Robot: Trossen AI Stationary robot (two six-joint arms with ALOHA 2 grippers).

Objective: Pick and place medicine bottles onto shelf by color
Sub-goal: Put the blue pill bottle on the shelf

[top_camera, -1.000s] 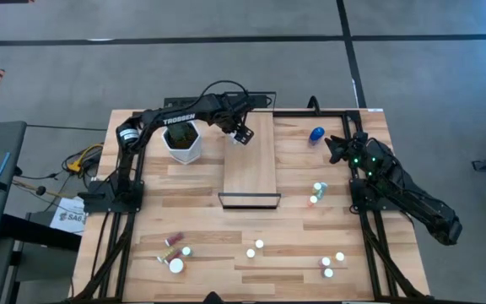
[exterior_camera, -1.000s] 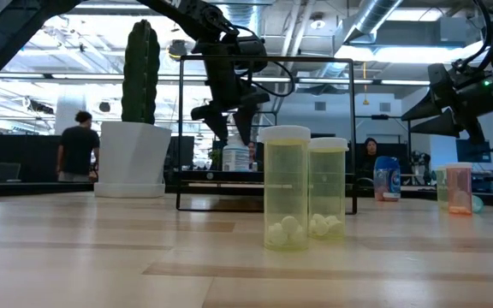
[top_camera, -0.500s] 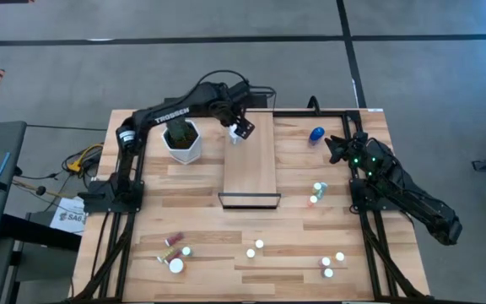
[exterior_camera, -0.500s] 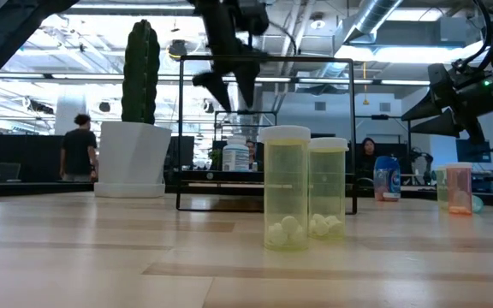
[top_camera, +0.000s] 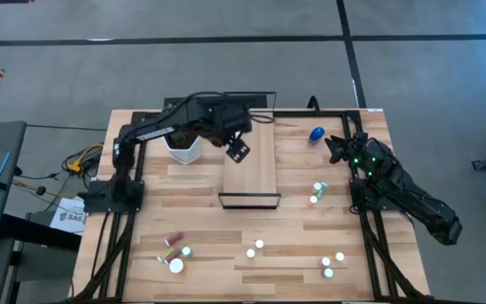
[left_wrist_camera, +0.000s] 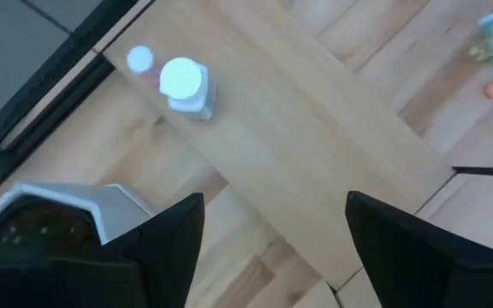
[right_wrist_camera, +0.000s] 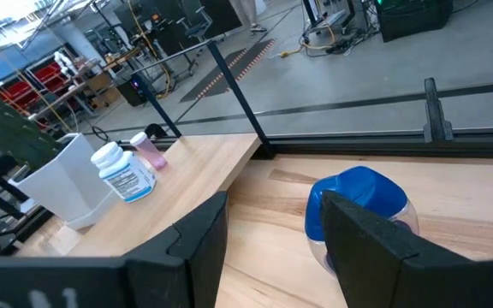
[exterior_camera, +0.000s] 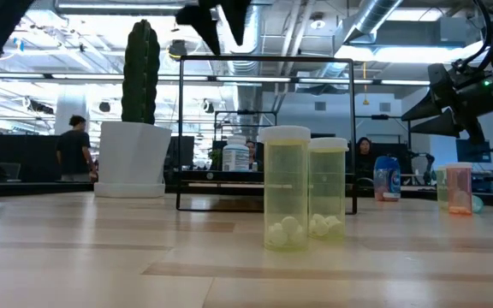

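The left end effector (top_camera: 237, 150) hangs released and empty above the long light-wood shelf with its dark metal frame (top_camera: 251, 165). A white-capped white medicine bottle (left_wrist_camera: 184, 86) stands on that shelf's far end. The right end effector (top_camera: 336, 149) waits released beside the shelf, near a round blue bottle (right_wrist_camera: 359, 203) on the wooden tabletop (top_camera: 201, 228).

From my console, the wooden table (top_camera: 201, 236) sits on a grey concrete floor (top_camera: 429, 76) crossed by dark lines. Looking level across it, I see an open workshop: exposed silver ducts (exterior_camera: 383, 17) at one o'clock, ceiling strip lights (exterior_camera: 92, 47) at eleven, and a person (exterior_camera: 75, 147) standing at nine. Red storage racks (right_wrist_camera: 54, 68) line the far side.
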